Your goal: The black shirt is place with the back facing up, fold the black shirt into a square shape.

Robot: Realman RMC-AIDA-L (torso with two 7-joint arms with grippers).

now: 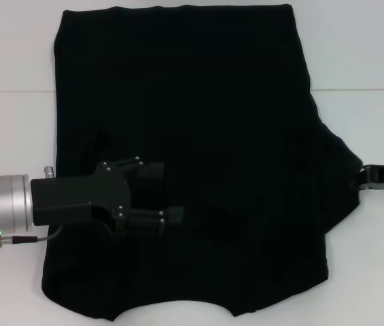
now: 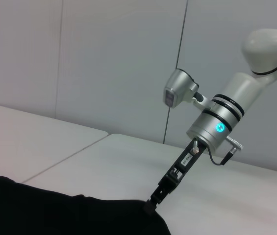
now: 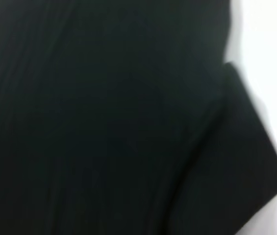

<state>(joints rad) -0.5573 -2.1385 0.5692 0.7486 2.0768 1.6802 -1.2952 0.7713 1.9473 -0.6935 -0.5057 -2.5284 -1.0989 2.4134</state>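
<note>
The black shirt lies spread flat on the white table, its curved neckline at the near edge. My left gripper hovers open over the shirt's left half, nothing between its fingers. At the table's right side, my right gripper is shut on the tip of the shirt's right sleeve, which is drawn out to a point. The left wrist view shows the right gripper pinching the edge of the shirt. Black shirt fabric fills the right wrist view.
The shirt's left edge runs straight, with no sleeve sticking out. Bare white table borders the shirt on both sides. A table seam crosses behind. The right arm's silver forearm slopes down to the sleeve, with a grey wall behind it.
</note>
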